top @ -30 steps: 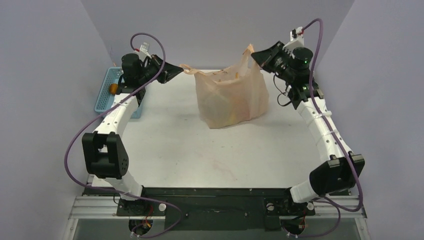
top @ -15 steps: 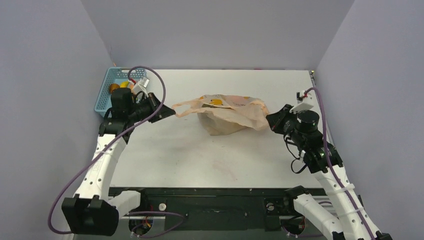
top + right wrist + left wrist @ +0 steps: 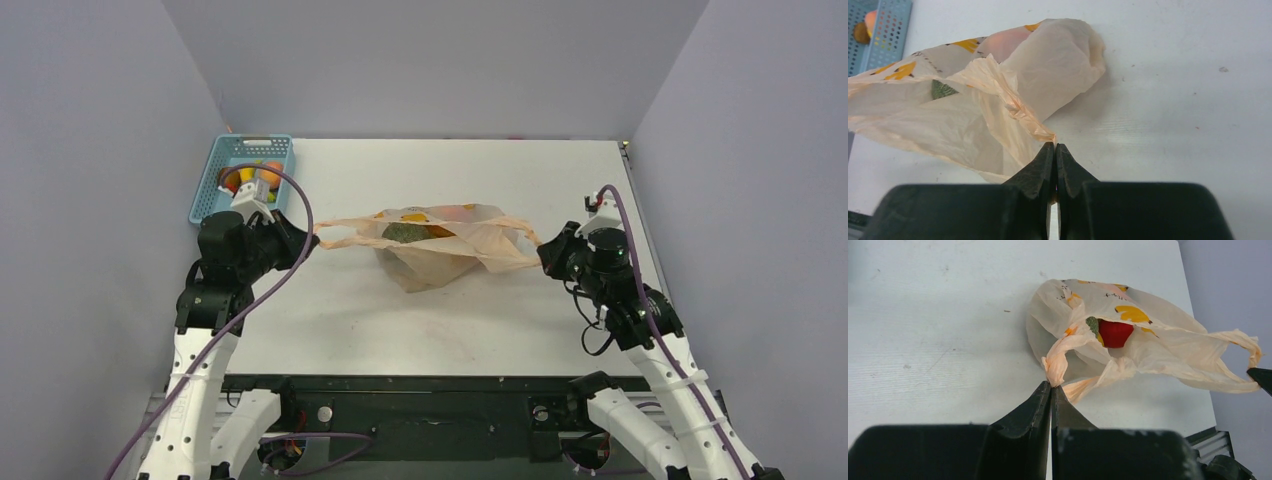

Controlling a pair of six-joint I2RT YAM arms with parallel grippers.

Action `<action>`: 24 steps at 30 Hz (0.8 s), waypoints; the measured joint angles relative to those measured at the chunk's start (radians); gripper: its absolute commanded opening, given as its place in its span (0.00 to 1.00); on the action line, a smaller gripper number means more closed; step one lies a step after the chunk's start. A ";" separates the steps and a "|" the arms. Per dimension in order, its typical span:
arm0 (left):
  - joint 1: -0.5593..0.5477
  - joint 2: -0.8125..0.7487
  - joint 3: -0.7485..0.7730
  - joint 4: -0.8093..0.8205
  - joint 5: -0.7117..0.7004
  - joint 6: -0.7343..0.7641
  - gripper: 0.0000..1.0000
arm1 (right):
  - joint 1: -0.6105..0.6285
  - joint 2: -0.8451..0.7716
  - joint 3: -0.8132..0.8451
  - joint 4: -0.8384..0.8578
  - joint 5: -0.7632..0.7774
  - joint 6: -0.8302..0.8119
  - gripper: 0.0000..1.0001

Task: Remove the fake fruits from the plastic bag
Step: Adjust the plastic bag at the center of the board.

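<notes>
Closest to the left wrist camera, the left gripper (image 3: 1050,385) has its jaws pressed fully together. They pinch the twisted end of one loop handle of the plastic bag (image 3: 1158,355). The right gripper (image 3: 1054,145) is likewise clamped tight, with a crumpled handle strand of the bag caught at its tips.

Between the two grippers the bag lies low on the table (image 3: 450,330), its handles pulled out to either side. Its mouth gapes towards the left gripper. The fake fruits are inside it.

The left wrist view looks into that mouth and shows a red fruit (image 3: 1114,333) beside a green one, just beyond the pinched handle. From the right wrist the red fruit is hidden. That view shows only a patch of the green melon-like ball (image 3: 940,90) and a pale orange shape (image 3: 1008,42) glowing through the film.

The overhead view shows both grippers (image 3: 310,240) (image 3: 545,255) at once, well apart, with the bag (image 3: 440,262) stretched between them and the green ball (image 3: 405,232) in its opening. Beyond the left gripper stands a blue mesh basket (image 3: 212,195) holding orange and yellow pieces (image 3: 262,172).
</notes>
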 measured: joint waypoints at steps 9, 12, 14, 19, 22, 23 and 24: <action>0.000 -0.010 -0.006 -0.023 -0.008 0.013 0.00 | 0.003 -0.040 -0.010 -0.082 0.092 -0.016 0.06; 0.000 -0.010 -0.019 -0.026 0.026 0.014 0.00 | 0.005 -0.033 -0.018 -0.089 0.092 -0.029 0.24; 0.000 -0.010 -0.029 -0.031 0.052 0.013 0.00 | 0.012 -0.011 -0.016 -0.090 0.083 -0.050 0.40; 0.000 -0.013 -0.043 -0.046 0.111 -0.005 0.00 | 0.056 0.086 0.025 -0.091 0.062 -0.103 0.60; 0.000 -0.026 -0.052 -0.056 0.130 -0.010 0.00 | 0.079 0.132 0.078 -0.090 0.041 -0.138 0.66; 0.000 -0.031 -0.055 -0.062 0.132 -0.011 0.00 | 0.085 0.148 0.105 -0.090 0.038 -0.152 0.67; 0.000 -0.034 -0.056 -0.071 0.132 -0.011 0.00 | 0.090 0.163 0.134 -0.087 0.032 -0.170 0.68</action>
